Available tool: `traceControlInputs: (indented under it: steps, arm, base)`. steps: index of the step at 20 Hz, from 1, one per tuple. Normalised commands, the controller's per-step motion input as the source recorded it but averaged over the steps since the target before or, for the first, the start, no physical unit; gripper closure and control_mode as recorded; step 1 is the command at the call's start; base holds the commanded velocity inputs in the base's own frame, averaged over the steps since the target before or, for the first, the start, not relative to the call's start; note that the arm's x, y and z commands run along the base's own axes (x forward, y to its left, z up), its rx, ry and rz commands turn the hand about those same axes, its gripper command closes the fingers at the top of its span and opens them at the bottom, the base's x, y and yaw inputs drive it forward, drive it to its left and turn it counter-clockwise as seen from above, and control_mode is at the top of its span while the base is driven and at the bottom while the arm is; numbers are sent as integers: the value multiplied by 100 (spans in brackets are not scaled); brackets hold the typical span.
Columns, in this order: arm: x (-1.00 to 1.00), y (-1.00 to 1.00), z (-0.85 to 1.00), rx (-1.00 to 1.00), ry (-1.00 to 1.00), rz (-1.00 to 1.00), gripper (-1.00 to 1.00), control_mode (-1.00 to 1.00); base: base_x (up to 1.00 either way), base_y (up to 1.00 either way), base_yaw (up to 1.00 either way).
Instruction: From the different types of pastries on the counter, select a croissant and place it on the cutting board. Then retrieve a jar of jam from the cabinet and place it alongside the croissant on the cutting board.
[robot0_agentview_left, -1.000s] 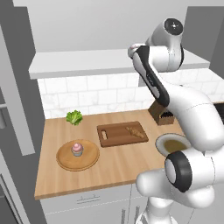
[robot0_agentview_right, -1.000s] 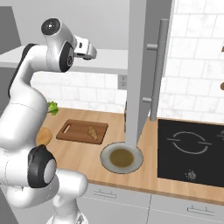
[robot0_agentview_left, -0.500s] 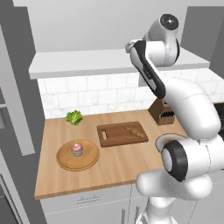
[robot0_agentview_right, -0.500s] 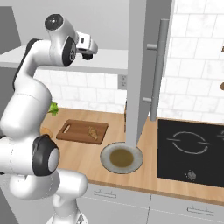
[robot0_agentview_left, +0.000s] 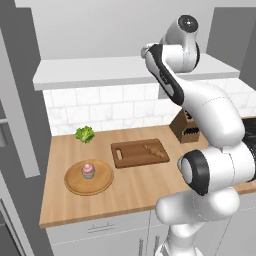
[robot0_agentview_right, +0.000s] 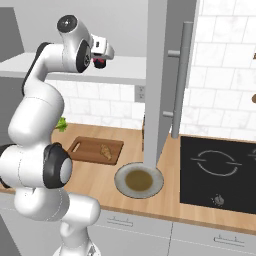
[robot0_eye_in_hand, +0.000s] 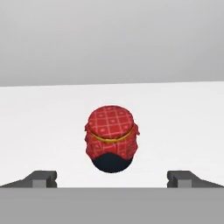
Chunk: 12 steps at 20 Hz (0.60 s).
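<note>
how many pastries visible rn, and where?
2. The croissant lies on the cutting board; the pink-frosted cupcake sits on the round wooden tray to the board's left. The arm could hide others.

No text, label, brand, number or sign can be read in any of the views. A white diamond lattice is printed on the red cloth cover of the jar of jam (robot0_eye_in_hand: 111, 131), but no letters are formed by it. Curved arrow-like ring marks are drawn on the black cooktop (robot0_agentview_right: 215, 172), and a small cluster of pale control marks is seen near its front edge; nothing legible is made out there. The cutting board (robot0_agentview_left: 139, 153), the white drawer fronts and the tiled wall are left plain, with no writing on them.
</note>
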Motion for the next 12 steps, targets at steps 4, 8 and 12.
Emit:
traceControlInputs:
  steps: [4, 8, 12]
  arm:
    - [16, 0, 0, 0, 0, 1, -100, -100]
    - [25, 0, 0, 0, 0, 0, -100, -100]
    - [17, 0, 0, 0, 0, 0, -100, -100]
  base:
    - [0, 0, 0]
    - [0, 0, 0]
    - [0, 0, 0]
